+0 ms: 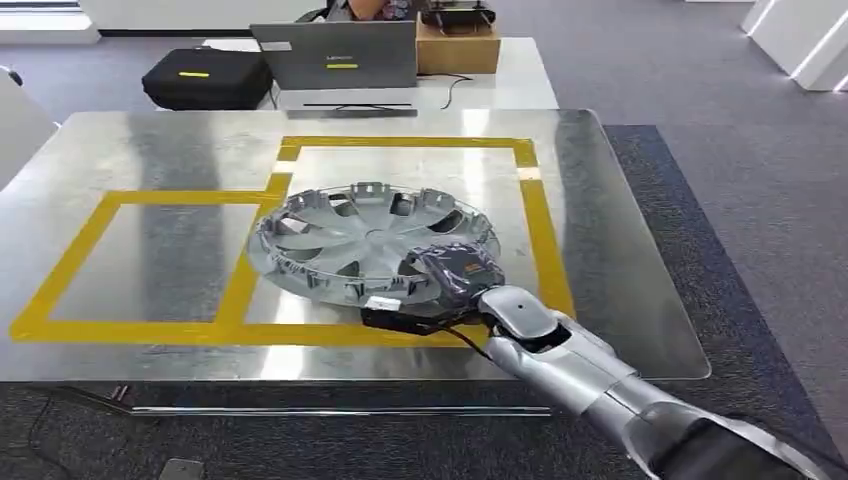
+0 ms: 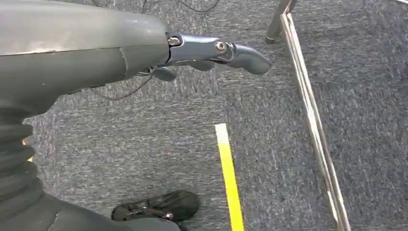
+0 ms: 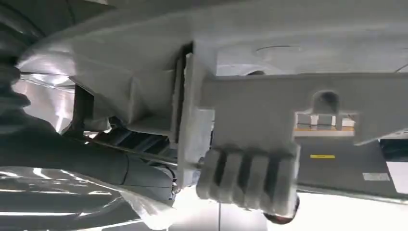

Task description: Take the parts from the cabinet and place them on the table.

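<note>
Under my right hand (image 1: pixel 455 272) sits the round silver-grey plastic wheel cover (image 1: pixel 365 240), flat on the shiny metal table (image 1: pixel 150 150), inside the yellow tape square (image 1: pixel 545 240). My fingers curl over the cover's near rim and hold it; the right wrist view shows its ribbed clips close against my palm. My left hand (image 2: pixel 211 50) hangs low beside me over the grey carpet, fingers loosely apart and holding nothing. I judge the placing nearly done, with the release remaining. The risk is that a fingertip stays caught behind the rim or a clip as I pull back, dragging the cover toward the table edge just behind my wrist, or sliding it across the slick metal out of the tape square. Beyond my fingers, past the cover, stand a grey laptop (image 1: pixel 335 55), a black zipped case (image 1: pixel 205 78) and a brown cardboard box (image 1: pixel 458 45) on a white desk, well apart. Nothing blocks my withdrawal.
</note>
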Available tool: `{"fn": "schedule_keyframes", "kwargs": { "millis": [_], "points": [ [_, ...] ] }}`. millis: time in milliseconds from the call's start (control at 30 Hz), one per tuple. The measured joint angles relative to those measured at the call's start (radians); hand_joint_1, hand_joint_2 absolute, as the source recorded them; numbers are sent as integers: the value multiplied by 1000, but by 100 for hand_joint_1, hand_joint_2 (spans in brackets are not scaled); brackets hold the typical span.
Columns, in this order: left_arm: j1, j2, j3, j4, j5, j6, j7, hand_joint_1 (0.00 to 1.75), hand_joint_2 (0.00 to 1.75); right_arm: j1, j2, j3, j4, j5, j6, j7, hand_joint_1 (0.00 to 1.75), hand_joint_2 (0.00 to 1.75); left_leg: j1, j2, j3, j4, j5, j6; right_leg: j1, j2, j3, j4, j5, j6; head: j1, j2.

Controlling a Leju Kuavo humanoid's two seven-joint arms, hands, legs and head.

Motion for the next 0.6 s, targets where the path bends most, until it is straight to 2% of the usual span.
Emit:
{"fn": "schedule_keyframes", "kwargs": {
  "millis": [200,367,400,600],
  "points": [
    [2,8,-14,10,7,1,0,0,175,-24,17,15,45,6,-3,8,175,175,0,0,0,0,0,-1,0,0,0,0,1,-1,0,0],
    [2,11,-21,14,27,8,-4,0,175,-37,26,27,68,48,-10,41,175,175,0,0,-1,0,1,-1,0,0,-1,0,2,0,0,0],
    [3,12,-21,15,31,10,-4,0,175,-41,32,30,74,57,-10,45,0,0,0,0,-1,0,1,-1,0,0,-1,0,2,0,0,0],
    [5,22,-21,20,34,27,8,0,175,-50,53,41,111,79,-9,51,0,0,0,0,-2,0,2,-1,0,0,-2,0,2,-1,0,0]
  ]
}}
